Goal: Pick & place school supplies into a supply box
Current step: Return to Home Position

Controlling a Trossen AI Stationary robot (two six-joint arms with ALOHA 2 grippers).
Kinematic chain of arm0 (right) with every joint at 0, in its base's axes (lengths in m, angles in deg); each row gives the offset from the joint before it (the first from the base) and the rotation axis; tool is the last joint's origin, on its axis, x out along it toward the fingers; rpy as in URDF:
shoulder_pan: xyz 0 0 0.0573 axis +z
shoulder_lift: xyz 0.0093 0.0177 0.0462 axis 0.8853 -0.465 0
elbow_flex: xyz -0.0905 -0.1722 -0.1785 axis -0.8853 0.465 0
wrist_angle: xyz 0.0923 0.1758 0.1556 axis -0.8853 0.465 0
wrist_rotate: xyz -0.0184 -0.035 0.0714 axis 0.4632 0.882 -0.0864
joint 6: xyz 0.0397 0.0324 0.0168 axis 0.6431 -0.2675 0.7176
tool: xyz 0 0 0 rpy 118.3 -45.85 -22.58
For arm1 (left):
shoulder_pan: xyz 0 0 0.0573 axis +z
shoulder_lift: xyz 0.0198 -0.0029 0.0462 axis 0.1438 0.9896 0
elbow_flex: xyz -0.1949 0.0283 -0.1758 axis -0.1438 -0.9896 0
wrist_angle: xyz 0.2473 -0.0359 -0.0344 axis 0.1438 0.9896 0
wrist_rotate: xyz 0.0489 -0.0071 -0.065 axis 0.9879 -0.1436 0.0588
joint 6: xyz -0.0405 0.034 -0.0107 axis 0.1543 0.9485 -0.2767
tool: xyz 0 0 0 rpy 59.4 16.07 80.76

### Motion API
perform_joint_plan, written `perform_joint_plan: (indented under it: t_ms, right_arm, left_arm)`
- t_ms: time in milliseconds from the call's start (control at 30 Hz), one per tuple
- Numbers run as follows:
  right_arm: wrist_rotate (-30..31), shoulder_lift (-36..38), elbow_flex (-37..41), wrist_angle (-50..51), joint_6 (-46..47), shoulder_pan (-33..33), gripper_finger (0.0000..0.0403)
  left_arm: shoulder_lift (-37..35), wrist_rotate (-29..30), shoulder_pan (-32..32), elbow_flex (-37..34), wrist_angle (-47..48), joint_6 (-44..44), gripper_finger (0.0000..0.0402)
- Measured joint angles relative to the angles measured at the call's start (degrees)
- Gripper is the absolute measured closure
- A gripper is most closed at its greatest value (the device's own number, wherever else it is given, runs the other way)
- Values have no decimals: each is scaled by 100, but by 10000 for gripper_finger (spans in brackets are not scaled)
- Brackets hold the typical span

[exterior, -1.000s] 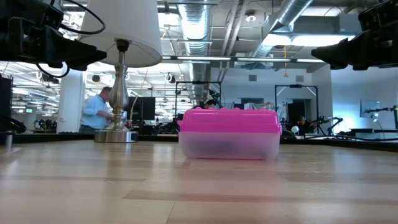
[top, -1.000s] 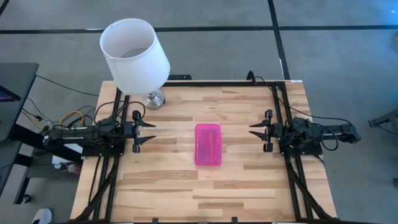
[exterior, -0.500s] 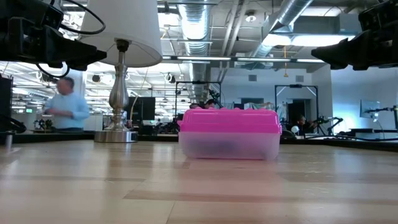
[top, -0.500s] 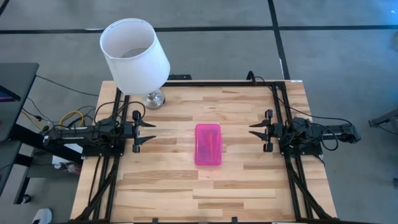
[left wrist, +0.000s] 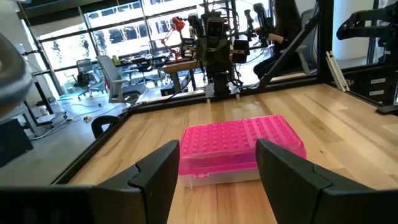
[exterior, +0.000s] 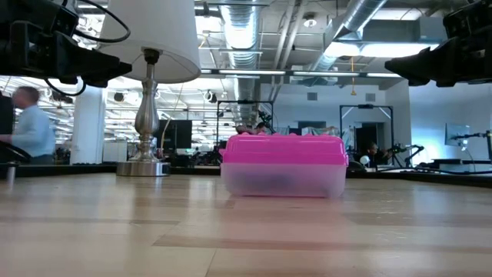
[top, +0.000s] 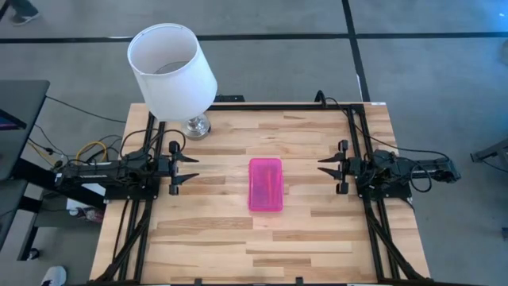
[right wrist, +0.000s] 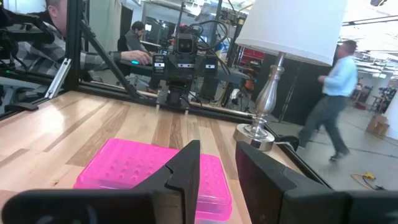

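Note:
The supply box sits flat on its clear base at the table's middle, its pink lid closed; it also shows in the low view, the left wrist view and the right wrist view. A dark blur shows through the clear base; no pencils, pens or scissors can be made out. My left gripper hovers open to the box's left, raised off the table. My right gripper hovers open to its right, at the same height.
A white-shaded lamp stands on a metal base at the table's far left corner, behind my left arm. Bare wood lies around the box on all sides. A person walks in the room beyond the table.
Both arms and the box have stayed still. Only a person in the room behind the table has walked across the background.

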Motion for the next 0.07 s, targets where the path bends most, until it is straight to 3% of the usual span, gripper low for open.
perform_joint_plan:
  t_ms: [67]
  right_arm:
    - [-1,-1,1,1,2,1,303]
  left_arm:
    - [2,0,-2,2,2,-32,194]
